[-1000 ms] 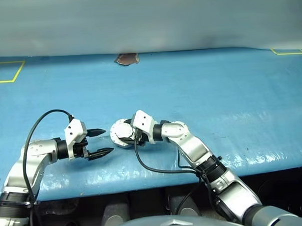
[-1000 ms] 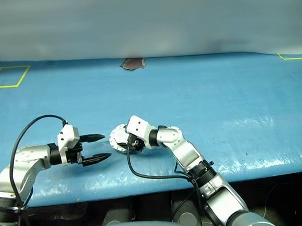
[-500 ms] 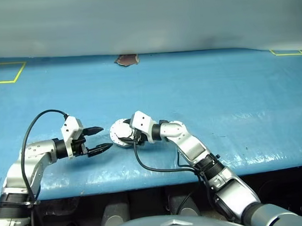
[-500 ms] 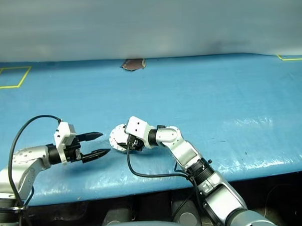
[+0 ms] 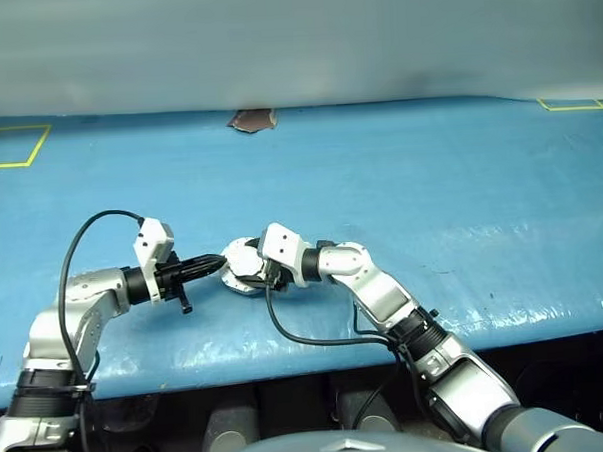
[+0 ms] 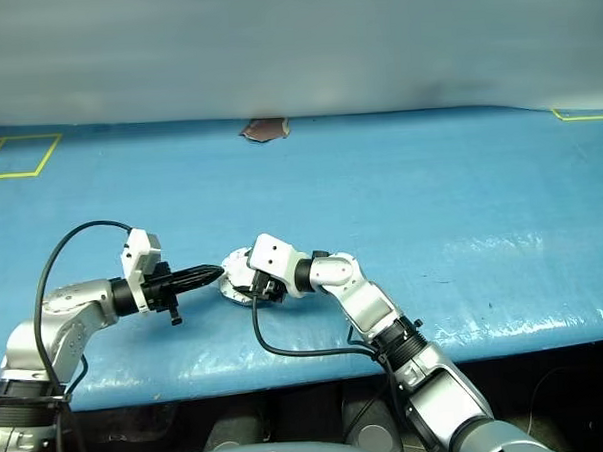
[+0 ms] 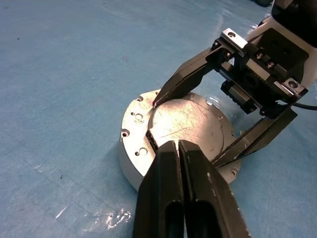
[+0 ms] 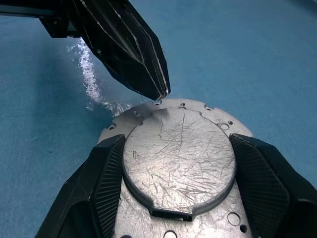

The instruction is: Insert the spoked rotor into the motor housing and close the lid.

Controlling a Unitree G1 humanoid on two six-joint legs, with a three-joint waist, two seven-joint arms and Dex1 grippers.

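The motor housing point(image 7: 143, 148) sits on the blue worktop point(image 5: 460, 189), and every place here is given from it. The lid point(image 8: 179, 161) lies flat on top of the housing, its scratched grey outer face up, so the closing step looks done or nearly so. The spoked rotor is presumably inside beneath the lid; that is a judgement, as the lid covers the interior.

The right end effector point(image 8: 178, 171) straddles the housing from the robot's right, its two black fingers point(image 8: 106, 181) spread wide and standing on either side of the lid's raised disc, at its edge. Whether the pads press the disc or merely stand against it is hard to tell from these views.

The left end effector point(image 7: 179, 151) comes in from the housing's other side with its fingers pressed together into one narrow tip, holding nothing. That tip hangs just over the lid's rim, near the small notch point(image 7: 151, 141) in the edge of the disc.

The step in hand reads as seating or checking the closed lid. The next move would call for a gentle downward press with the closed left tip on the lid while the right end effector steadies the housing, without sliding the housing across the worktop.
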